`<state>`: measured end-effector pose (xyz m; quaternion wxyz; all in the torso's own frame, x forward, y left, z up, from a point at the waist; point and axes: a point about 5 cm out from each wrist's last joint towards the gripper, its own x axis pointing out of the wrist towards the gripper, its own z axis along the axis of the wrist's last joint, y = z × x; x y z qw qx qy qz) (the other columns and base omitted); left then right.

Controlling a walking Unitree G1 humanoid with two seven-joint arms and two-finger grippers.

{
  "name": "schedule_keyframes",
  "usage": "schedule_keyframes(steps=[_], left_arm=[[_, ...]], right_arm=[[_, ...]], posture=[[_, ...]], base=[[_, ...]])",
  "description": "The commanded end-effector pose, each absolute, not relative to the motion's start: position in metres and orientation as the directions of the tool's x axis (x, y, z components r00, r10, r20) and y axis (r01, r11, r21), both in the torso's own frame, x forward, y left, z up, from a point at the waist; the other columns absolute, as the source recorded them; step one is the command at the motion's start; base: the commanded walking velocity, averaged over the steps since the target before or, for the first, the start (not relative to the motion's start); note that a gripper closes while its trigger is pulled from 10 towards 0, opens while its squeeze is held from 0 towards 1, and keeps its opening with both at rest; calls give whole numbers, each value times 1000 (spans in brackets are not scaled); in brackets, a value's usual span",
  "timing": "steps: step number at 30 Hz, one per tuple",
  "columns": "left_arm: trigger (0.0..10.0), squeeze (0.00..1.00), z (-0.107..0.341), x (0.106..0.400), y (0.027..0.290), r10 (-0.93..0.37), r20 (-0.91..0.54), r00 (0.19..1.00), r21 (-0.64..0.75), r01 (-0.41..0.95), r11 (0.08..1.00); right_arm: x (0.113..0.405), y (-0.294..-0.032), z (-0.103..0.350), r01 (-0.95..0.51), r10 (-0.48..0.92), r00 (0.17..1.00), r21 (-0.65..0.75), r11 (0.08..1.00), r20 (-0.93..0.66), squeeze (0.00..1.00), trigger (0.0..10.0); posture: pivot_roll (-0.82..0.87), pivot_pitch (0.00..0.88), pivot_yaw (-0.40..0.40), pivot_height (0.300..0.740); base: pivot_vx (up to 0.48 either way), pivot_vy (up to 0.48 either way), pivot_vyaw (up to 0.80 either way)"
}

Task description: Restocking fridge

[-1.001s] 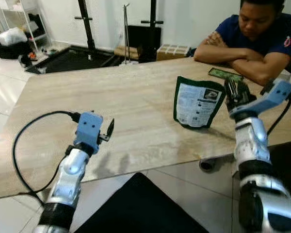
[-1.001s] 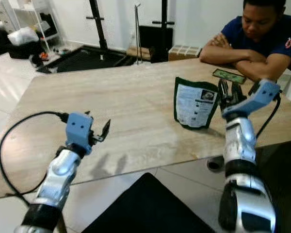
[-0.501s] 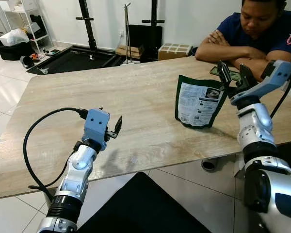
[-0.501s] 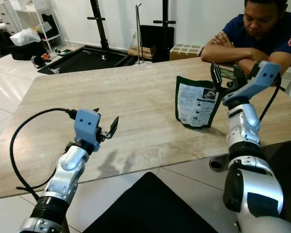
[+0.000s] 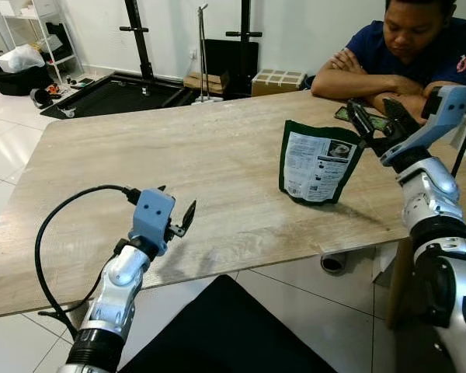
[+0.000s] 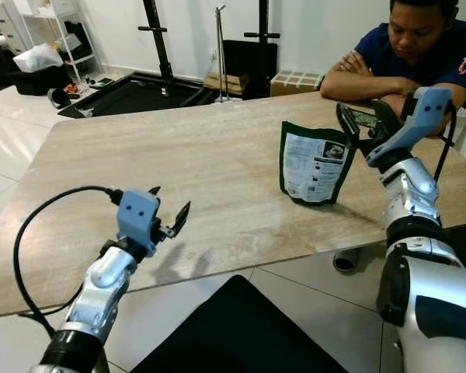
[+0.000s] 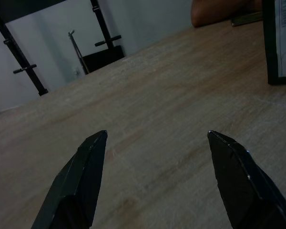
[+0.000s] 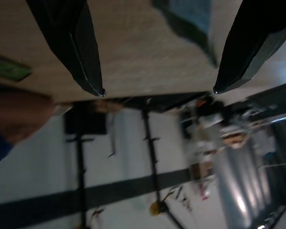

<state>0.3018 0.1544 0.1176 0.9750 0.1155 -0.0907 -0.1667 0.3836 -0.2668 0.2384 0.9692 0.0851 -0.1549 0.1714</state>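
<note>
The right pincer (image 5: 377, 124) hangs well above the table (image 5: 179, 163), its two fingers (image 8: 71, 43) spread wide with nothing between them and touching nothing. The pouch (image 5: 318, 163), dark green with a pale label, stands upright on the table just beside this pincer, on its left, its top corner close to the nearer fingertip but apart from it. Beyond the pincer lies a phone (image 6: 365, 118), flat on the table, and past that rest the folded arms of a person (image 5: 419, 58) in a dark blue shirt seated at the far edge.

The left pincer (image 6: 167, 214) hovers over the near edge of the table, well apart from the pouch. Its fingers (image 7: 81, 186) are also spread wide and empty, with bare wood showing in the gap. From this pincer the pouch stands far ahead and off to the right. A black cable (image 5: 54, 225) loops from the left wrist down past the table edge.
</note>
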Motion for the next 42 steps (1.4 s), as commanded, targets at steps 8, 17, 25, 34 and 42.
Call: schedule_keyframes(steps=[8, 17, 25, 34, 42], left_arm=[[10000, 0, 118, 298, 156, -362, 144, 921, 259, 318, 912], [10000, 0, 115, 296, 154, -379, 124, 917, 263, 338, 904], [10000, 0, 113, 296, 151, -393, 115, 912, 270, 353, 896], [10000, 0, 112, 296, 153, -403, 105, 909, 275, 363, 890], [10000, 0, 112, 301, 150, -419, 87, 904, 280, 382, 881]], right_arm=[[384, -254, 219, -425, 399, 889, 79, 902, 225, 0, 10000], [383, -253, 209, -397, 398, 907, -35, 917, 134, 0, 10000], [383, -255, 209, -372, 380, 917, -88, 924, 120, 0, 10000], [381, -251, 209, -476, 486, 871, -128, 870, 67, 0, 10000], [377, -240, 188, -608, 600, 794, -134, 782, -99, 0, 8588]], posture=[[-45, 0, 0, 740], [-49, 0, 3, 740], [-54, 0, 8, 740], [-56, 0, 11, 740], [-63, 0, 14, 740]], base=[[0, 0, 0], [0, 0, 0], [0, 0, 0], [0, 0, 0], [0, 0, 0]])
